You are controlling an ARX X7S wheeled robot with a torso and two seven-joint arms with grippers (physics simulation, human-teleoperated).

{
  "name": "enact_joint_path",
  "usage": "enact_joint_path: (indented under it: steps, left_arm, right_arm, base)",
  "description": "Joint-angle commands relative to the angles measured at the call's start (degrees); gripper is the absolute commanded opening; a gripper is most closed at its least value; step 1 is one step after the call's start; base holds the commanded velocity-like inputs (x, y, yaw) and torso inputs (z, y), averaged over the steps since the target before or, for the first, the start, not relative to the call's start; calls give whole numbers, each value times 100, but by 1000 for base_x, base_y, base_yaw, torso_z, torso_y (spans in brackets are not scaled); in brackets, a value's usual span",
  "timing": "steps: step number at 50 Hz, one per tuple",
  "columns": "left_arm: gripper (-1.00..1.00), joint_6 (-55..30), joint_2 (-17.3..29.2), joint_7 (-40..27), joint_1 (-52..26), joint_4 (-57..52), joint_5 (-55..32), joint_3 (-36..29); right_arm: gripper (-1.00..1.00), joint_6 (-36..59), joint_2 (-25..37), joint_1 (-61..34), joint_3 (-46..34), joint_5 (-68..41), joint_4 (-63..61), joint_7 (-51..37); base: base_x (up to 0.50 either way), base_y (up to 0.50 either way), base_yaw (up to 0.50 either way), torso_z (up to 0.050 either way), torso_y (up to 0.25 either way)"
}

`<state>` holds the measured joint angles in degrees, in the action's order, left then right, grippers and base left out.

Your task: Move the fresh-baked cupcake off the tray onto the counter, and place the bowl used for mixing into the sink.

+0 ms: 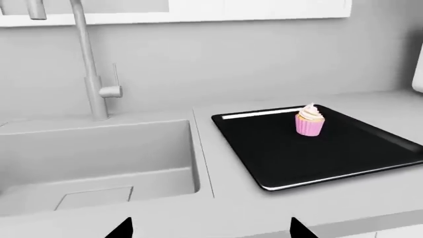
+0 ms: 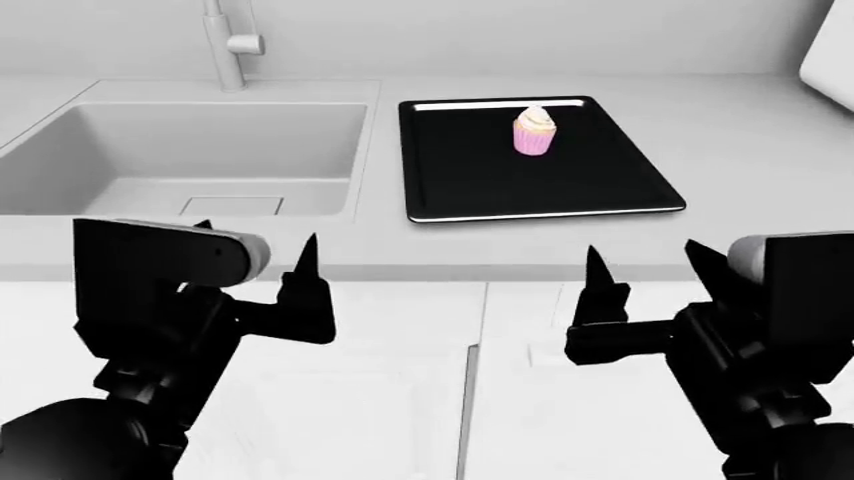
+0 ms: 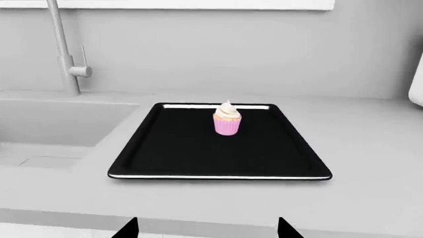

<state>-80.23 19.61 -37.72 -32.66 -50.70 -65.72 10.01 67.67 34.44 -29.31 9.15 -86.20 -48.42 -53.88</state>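
Both my grippers, left (image 2: 254, 270) and right (image 2: 643, 270), hang spread wide and empty in front of the counter (image 2: 747, 150) edge. I see the cupcake (image 2: 535, 131) upright on the tray (image 2: 454, 180), toward its far side, beside the sink (image 2: 80, 150); no bowl in view.

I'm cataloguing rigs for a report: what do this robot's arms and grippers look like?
Both arms are glossy black and blocky, with rounded joint housings near the bottom of the head view. The left arm carries a light grey-white band on its upper edge; the right arm has a similar pale patch. The left gripper and right gripper have slim, pointed black fingers. No cables or markings show.
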Motion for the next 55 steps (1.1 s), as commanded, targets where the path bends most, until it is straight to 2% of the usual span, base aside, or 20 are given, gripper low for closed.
enact_joint_path:
  steps: [1,15,29,39,55]
  left_arm:
    - [100,-383,183,-338,-473,-146,-423,46]
    - [100,-146,304,-340,-434,-64,-307,-175]
    - [100,-68,382,-519,-456,-50,-561,-225]
    - [100,152,442,-427,-318,-4,-351,-389]
    - [100,145,515,-700,-458,22,-685,-395]
  right_arm:
    - [100,439,399,-575,96,-856,21,-556]
    - [100,484,385,-420,86,-312,-46,-135]
    - [100,460,431,-532,-63,-342,-2,-190]
    - [100,390,394,-266,-41,133,-21,152]
    - [100,344,446,-288,-137,342,46,318]
  base:
    - [0,0,0,0,0]
    - [234,0,0,0,0]
    - [296,0,0,0,0]
    - [296,0,0,0,2]
    - [295,0,0,0,1]
